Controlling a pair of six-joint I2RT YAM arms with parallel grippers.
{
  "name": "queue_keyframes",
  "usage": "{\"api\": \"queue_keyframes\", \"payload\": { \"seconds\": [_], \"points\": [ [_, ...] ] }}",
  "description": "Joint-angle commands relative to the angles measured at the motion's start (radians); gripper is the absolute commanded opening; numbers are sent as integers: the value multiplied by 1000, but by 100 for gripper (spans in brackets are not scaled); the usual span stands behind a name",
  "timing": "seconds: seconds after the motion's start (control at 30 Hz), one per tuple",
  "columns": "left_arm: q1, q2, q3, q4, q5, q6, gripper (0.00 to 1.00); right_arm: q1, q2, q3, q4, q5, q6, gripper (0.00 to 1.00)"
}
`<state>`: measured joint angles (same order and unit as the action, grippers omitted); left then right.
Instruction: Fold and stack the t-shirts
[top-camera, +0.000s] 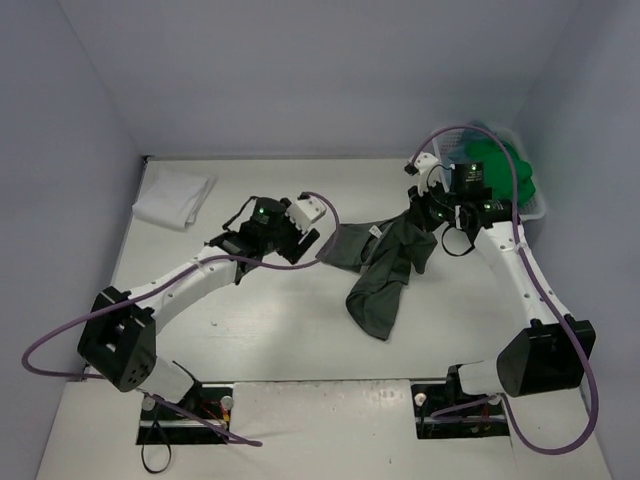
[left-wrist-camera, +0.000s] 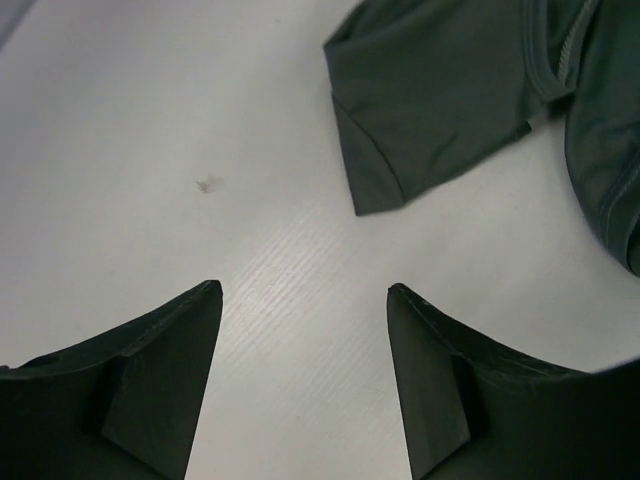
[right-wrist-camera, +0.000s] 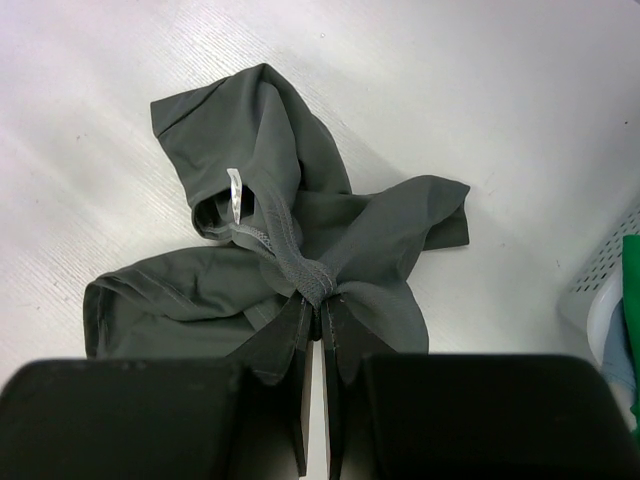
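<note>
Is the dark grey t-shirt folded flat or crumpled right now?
Crumpled, not folded. The dark grey t-shirt lies twisted and bunched on the table, and the right gripper is shut on a gathered bit of its fabric.

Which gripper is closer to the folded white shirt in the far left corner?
Left. The left gripper is open mid-table, right of the white shirt; the right gripper is farther right, shut on the dark grey shirt.
</note>
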<state>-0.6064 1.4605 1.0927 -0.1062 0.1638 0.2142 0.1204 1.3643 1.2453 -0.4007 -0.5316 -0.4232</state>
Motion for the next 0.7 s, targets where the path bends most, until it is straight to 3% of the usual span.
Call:
{"api": "queue_keyframes", "payload": {
  "seconds": [0.0,0.27,0.67],
  "points": [
    [-52,7,-17,173,11,33,61,8,7,46,22,-5,17,0],
    [-181,213,-22,350,-179,120,63,8,41,77,25,-1,27,0],
    [-239,373,67,482,-245,77,63,5,38,69,26,7,26,0]
  ]
}}
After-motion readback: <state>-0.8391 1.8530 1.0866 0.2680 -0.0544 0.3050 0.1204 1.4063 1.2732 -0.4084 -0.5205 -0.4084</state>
